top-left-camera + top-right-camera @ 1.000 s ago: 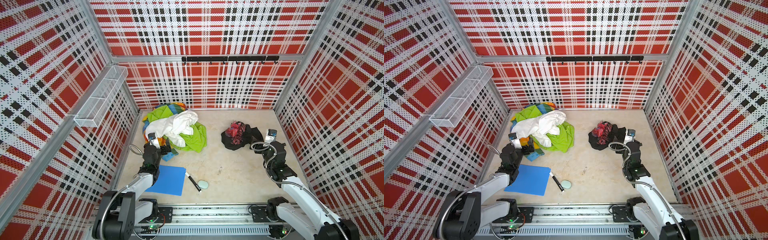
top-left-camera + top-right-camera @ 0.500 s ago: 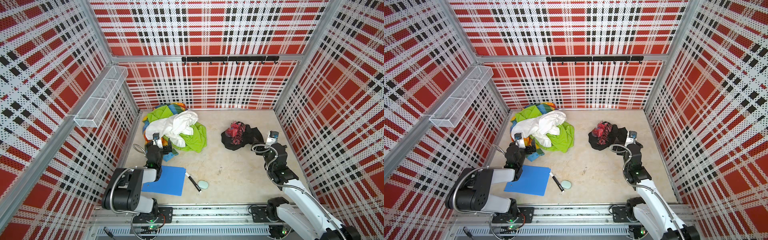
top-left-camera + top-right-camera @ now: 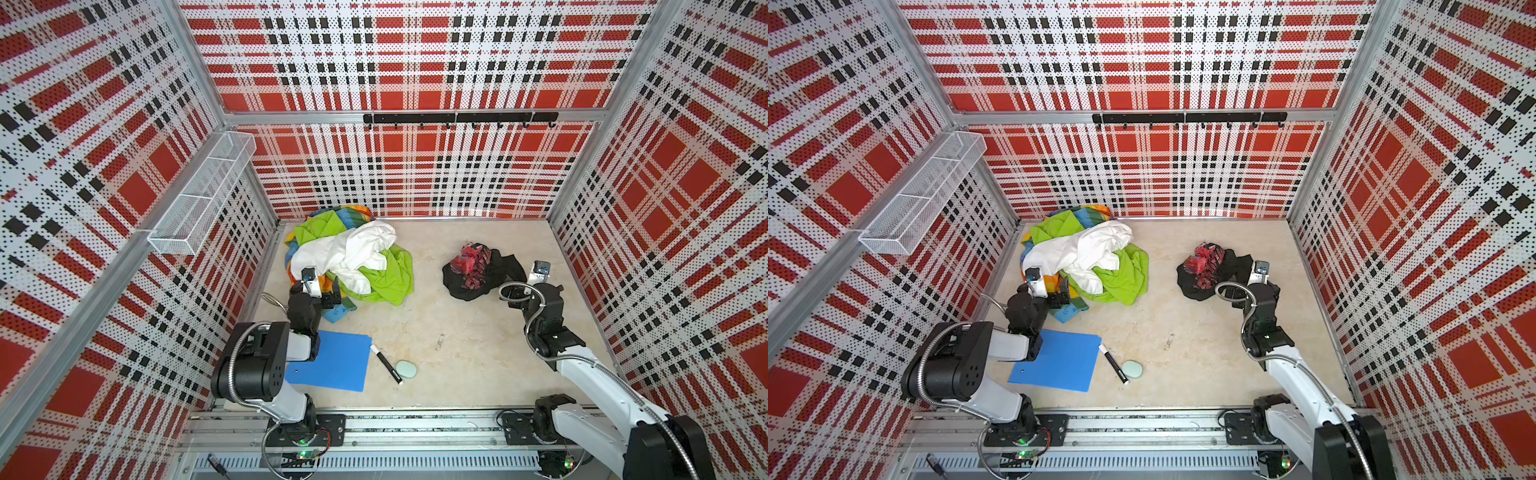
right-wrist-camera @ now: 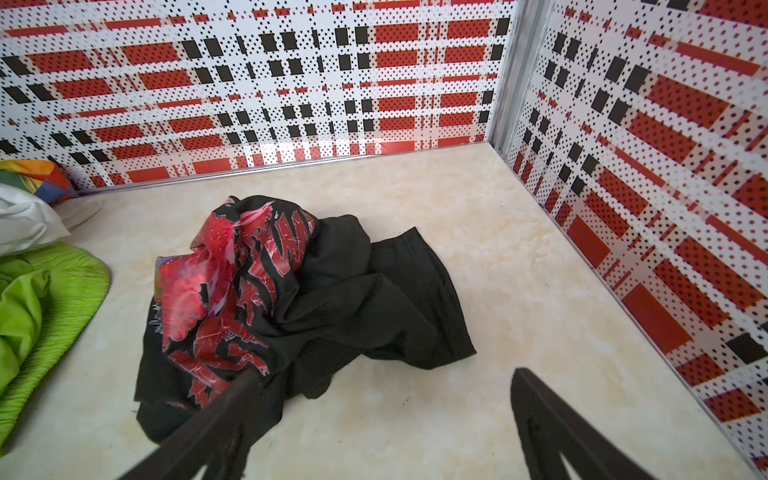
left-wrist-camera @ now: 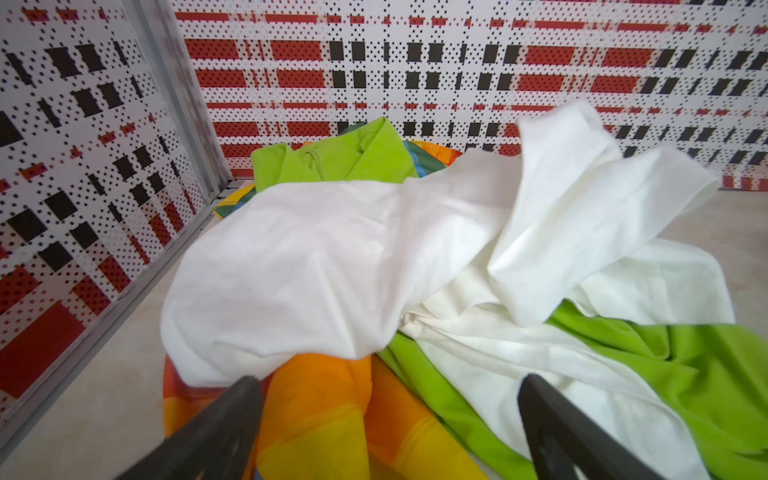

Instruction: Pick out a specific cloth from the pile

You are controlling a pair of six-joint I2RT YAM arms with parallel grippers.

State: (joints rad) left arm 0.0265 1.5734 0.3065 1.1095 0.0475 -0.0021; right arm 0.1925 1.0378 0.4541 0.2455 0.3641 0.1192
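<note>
The cloth (image 3: 478, 272) (image 3: 1210, 270) (image 4: 332, 307), black with a red and pink print, lies crumpled on the floor at the right, apart from the pile. The pile (image 3: 353, 257) (image 3: 1088, 257) (image 5: 332, 257) of white, lime green and orange-blue-yellow cloths sits at the back left. My right gripper (image 4: 384, 376) (image 3: 515, 286) is open, low beside the cloth's near edge, one finger over its hem and bare floor between the jaws. My left gripper (image 5: 388, 386) (image 3: 322, 293) is open over the patterned cloth at the pile's near edge.
A blue folder (image 3: 336, 361), a black marker (image 3: 386, 363) and a pale green oval (image 3: 406, 369) lie near the front left. A wire basket (image 3: 203, 195) hangs on the left wall and a hook rail (image 3: 457, 118) on the back wall. Patterned walls enclose three sides.
My left arm has folded up, its elbow rising at the front, while its gripper stays at the pile's near edge. The right gripper and the black cloth have hardly moved.
</note>
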